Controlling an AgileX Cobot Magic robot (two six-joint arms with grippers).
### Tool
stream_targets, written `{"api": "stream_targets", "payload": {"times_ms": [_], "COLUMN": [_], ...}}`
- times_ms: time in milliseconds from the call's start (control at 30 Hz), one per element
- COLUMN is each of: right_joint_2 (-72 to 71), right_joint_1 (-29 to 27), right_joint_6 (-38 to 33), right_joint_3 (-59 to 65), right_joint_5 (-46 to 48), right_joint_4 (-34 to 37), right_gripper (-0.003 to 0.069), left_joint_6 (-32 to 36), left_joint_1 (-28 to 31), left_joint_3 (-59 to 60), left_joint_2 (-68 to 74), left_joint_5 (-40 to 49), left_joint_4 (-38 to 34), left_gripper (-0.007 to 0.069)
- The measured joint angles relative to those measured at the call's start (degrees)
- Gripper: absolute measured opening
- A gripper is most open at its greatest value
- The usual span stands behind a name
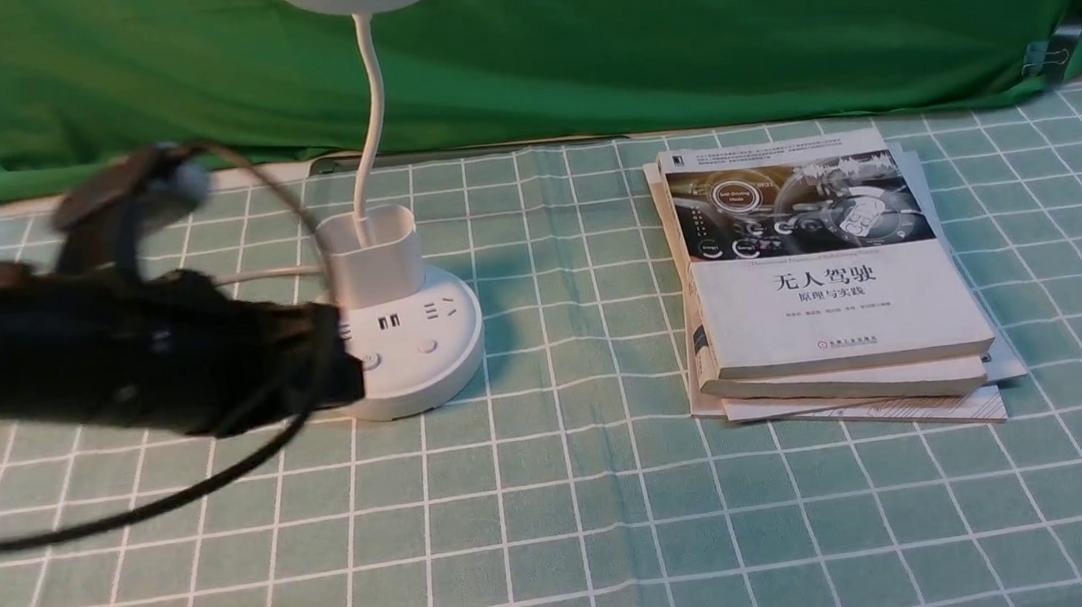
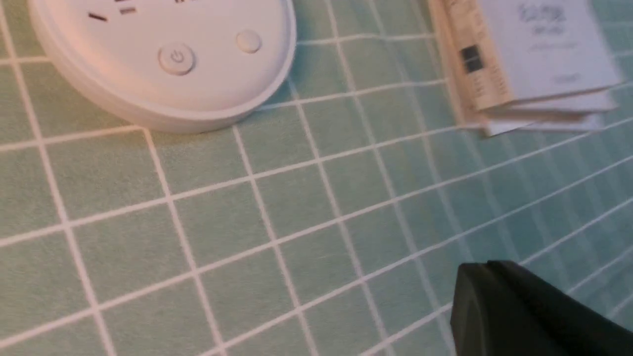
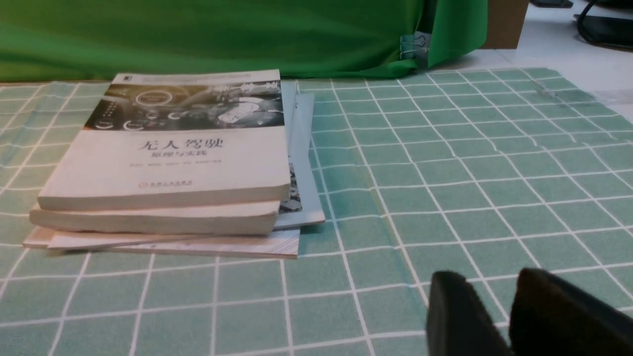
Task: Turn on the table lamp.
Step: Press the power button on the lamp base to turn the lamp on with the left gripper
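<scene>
Front view: the blurred left gripper [image 1: 345, 366] extends from the left, its tip at the table lamp [image 1: 416, 342] base on the checked tablecloth [image 1: 566, 542], beside the power button [image 1: 369, 362]. Its opening cannot be told.

Left wrist view: the lamp base lies beyond one dark fingertip [image 2: 514, 306].

Right wrist view: the right gripper [image 3: 489, 279], narrowly parted and empty, sits near and right of the book stack [image 3: 168, 163].

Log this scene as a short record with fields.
table lamp: white, on the checked cloth, head cut off at the frame's top
power button: on the base's top, nothing pressing it
left gripper: blurred, at the base's left edge beside the button; jaws unclear
right gripper: low over the cloth, narrow gap between fingers, holding nothing
books: stacked right of the lamp
</scene>
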Motion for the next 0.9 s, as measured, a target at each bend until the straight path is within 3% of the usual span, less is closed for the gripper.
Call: {"api": "stream_targets", "payload": {"times_ms": [167, 267, 567, 900], "right_joint_2": [0.0, 0.0, 0.0, 0.0], "right_joint_1": [0.0, 0.0, 0.0, 0.0], "right_joint_6": [0.0, 0.0, -0.1, -0.1], "right_joint_3": [0.0, 0.0, 0.0, 0.0], "right_joint_5": [0.0, 0.0, 0.0, 0.0], "right_joint_4": [0.0, 0.0, 0.0, 0.0], "right_gripper": [0.0239, 0.0239, 0.0239, 0.0239], "left_joint_6": [-22.64, -26.6, -28.02, -28.14], "left_joint_1": [-8.47, -9.2, -9.4, -9.4], "left_joint_3": [-11.9, -16.23, -24.99, -25.52], "left_joint_2": [12.8, 18.14, 28.92, 31.56], "left_joint_5": [-1.23, -2.31, -5.3, -9.22], "left_joint_4": [30.72, 36.33, 38.82, 38.52], "left_gripper": [-0.0004, -0.0004, -0.0004, -0.0001]}}
